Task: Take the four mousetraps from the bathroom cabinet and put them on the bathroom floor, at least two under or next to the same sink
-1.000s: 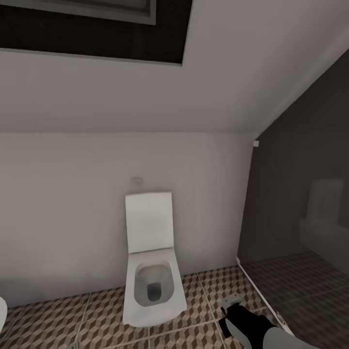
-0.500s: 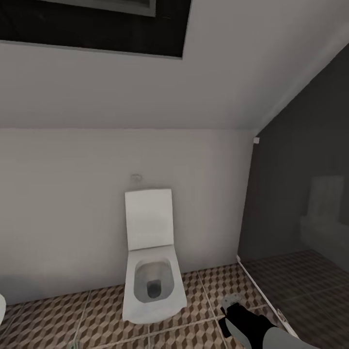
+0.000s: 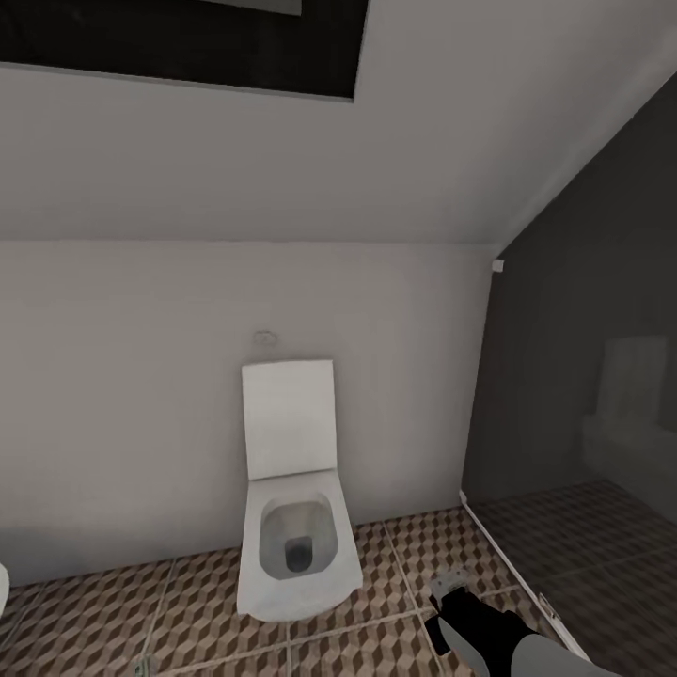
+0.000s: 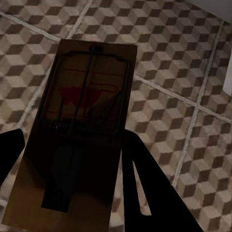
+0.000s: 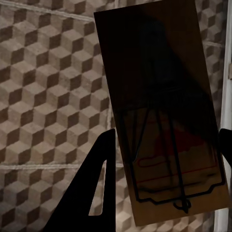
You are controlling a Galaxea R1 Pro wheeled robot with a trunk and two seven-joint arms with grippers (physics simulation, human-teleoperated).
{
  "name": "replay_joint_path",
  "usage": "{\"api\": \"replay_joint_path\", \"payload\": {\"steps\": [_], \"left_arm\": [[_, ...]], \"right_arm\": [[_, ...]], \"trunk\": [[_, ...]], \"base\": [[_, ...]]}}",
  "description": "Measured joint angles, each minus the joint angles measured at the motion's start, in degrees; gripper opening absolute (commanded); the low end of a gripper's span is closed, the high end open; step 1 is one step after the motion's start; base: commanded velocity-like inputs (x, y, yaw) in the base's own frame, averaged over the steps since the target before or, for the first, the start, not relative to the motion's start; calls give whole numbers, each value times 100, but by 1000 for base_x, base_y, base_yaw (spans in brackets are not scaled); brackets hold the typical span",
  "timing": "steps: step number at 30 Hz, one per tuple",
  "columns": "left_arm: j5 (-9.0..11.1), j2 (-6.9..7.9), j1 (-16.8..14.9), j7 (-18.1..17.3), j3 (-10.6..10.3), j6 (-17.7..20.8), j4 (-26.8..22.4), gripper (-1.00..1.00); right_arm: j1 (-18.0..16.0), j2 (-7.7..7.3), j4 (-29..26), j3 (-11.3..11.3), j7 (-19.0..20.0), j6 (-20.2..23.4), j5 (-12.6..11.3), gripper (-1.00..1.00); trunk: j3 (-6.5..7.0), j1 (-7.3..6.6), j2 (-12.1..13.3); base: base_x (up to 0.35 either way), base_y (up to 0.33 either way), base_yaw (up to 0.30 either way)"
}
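Two mousetraps are in hand right now, one per arm. The left gripper point(image 4: 72, 188) has its jaws closed on a mousetrap point(image 4: 82, 125) sitting between the fingers, and the right gripper point(image 5: 164, 179) is clamped on another mousetrap point(image 5: 162, 111) the same way. Both hang above the bathroom floor point(image 4: 183, 72). Next step, I'd guess, is finding the sink, so keep both grips firm and the traps level while turning. Only container around is the toilet point(image 3: 293, 555), ahead of the jaws, and its bowl looks empty.
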Motion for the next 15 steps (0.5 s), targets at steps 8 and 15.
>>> {"api": "replay_joint_path", "payload": {"steps": [8, 15], "left_arm": [[-67, -5, -1, 2, -23, 534, -1144, -100], [-269, -43, -2, -3, -30, 1638, -2710, -100]], "right_arm": [[-4, 32, 0, -29, -4, 42, 1, -100], [-5, 8, -6, -109, -32, 74, 8, -100]], "trunk": [[-144, 176, -321], [-269, 329, -602]], "base": [[0, 0, 0], [0, 0, 0]]}}
